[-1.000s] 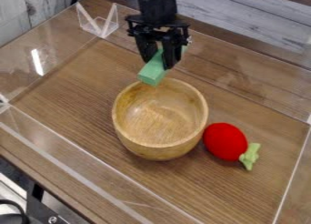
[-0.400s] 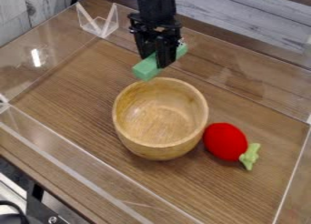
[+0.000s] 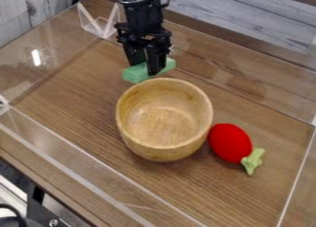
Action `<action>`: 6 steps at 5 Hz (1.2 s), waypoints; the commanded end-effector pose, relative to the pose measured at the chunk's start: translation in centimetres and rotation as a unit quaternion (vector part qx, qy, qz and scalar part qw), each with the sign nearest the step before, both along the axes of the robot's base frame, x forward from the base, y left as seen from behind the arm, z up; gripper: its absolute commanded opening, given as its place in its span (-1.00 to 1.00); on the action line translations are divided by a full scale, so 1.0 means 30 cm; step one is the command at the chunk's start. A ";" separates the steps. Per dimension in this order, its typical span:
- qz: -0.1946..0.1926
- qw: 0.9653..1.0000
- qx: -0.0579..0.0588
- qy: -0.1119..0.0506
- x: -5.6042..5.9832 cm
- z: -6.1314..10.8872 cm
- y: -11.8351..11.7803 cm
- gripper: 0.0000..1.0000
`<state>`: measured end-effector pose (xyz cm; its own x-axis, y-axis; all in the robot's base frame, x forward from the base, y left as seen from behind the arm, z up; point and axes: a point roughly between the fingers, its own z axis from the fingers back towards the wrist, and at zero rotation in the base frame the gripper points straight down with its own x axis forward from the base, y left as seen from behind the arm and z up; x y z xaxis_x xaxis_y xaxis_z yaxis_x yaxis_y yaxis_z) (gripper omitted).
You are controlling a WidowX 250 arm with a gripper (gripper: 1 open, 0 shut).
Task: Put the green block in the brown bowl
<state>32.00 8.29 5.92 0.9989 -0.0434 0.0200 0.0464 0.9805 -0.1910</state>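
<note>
Lowered behind the brown bowl [image 3: 164, 149], the green block [image 3: 139, 74] sits clamped in the gripper [image 3: 148, 68]; carrying continues, with a lift over the rim likely next.

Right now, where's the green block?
In the camera view, the green block is at the gripper, just beyond the upper-left rim of the brown bowl, outside it.
</note>
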 end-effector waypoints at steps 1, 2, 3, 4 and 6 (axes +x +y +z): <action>0.021 0.999 0.012 -0.037 -0.002 0.077 -0.046 -1.00; 0.013 0.999 0.009 -0.045 -0.039 0.131 -0.062 -1.00; -0.007 0.999 0.007 -0.045 -0.101 0.147 -0.121 -1.00; 0.010 0.999 0.008 -0.040 -0.148 0.111 -0.159 -1.00; 0.048 0.998 0.017 -0.033 -0.198 0.043 -0.196 -1.00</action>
<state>25.53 2.26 6.07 0.9980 0.0503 0.0371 -0.0433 0.9848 -0.1680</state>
